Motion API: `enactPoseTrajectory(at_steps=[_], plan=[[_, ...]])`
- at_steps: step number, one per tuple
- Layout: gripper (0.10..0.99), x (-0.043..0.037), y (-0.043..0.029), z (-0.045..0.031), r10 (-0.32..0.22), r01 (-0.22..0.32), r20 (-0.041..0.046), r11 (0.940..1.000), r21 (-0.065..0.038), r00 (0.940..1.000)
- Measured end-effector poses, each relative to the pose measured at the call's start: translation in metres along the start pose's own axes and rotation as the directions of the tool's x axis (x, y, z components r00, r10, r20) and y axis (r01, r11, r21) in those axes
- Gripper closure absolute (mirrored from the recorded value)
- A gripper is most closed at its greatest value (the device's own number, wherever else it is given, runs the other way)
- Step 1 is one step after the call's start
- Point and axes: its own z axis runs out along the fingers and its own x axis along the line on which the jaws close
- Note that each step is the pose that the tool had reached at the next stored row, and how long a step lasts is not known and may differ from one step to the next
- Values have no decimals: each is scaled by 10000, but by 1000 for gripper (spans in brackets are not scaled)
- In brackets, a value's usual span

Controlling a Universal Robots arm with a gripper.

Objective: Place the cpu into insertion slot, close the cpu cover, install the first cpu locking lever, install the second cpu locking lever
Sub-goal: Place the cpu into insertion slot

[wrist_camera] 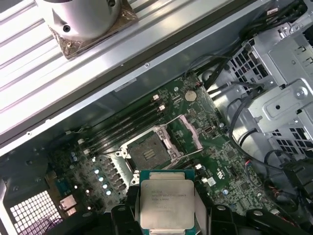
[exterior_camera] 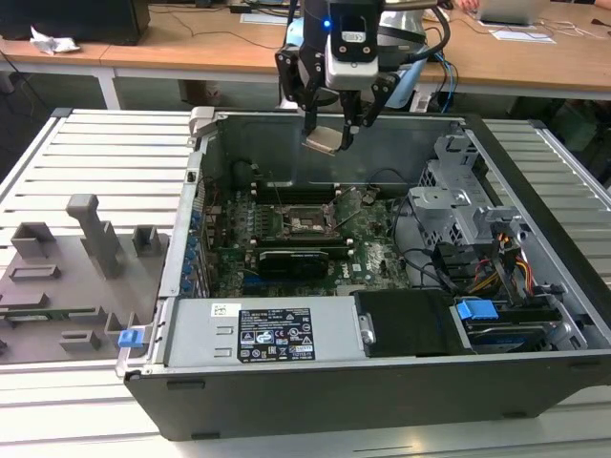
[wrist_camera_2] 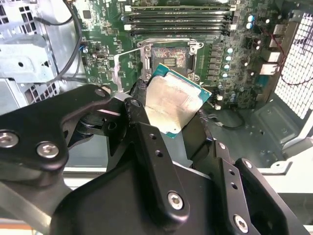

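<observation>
My gripper (exterior_camera: pixel 329 129) hangs over the open computer case, above the board, shut on the cpu (exterior_camera: pixel 323 141). In both wrist views the cpu (wrist_camera_2: pixel 172 104) (wrist_camera: pixel 166 201) is a pale silver square with a green edge, pinched by its sides between the black fingers (wrist_camera_2: pixel 139 95). The insertion slot (exterior_camera: pixel 307 218) (wrist_camera_2: pixel 168 58) (wrist_camera: pixel 147 151) lies bare on the green board below, a dark square with a metal rim. The cpu cover (wrist_camera: pixel 189 133) (wrist_camera_2: pixel 120 68) stands swung open beside the slot. The cpu is well above the slot, apart from it.
A metal drive cage (exterior_camera: pixel 458 200) and cables fill the case on the exterior view's right. The grey power supply (exterior_camera: pixel 258 329) lies along the front. Memory sticks (wrist_camera_2: pixel 176 19) run beside the slot. A grey fixture plate (exterior_camera: pixel 76 258) sits outside the case, at the exterior view's left.
</observation>
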Motion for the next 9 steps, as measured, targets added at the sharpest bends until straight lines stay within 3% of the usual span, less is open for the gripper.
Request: enactPoseTrajectory(at_steps=[9], plan=[[549, 0, 0, 6, 954, -954, 100, 9954, 8, 9954]])
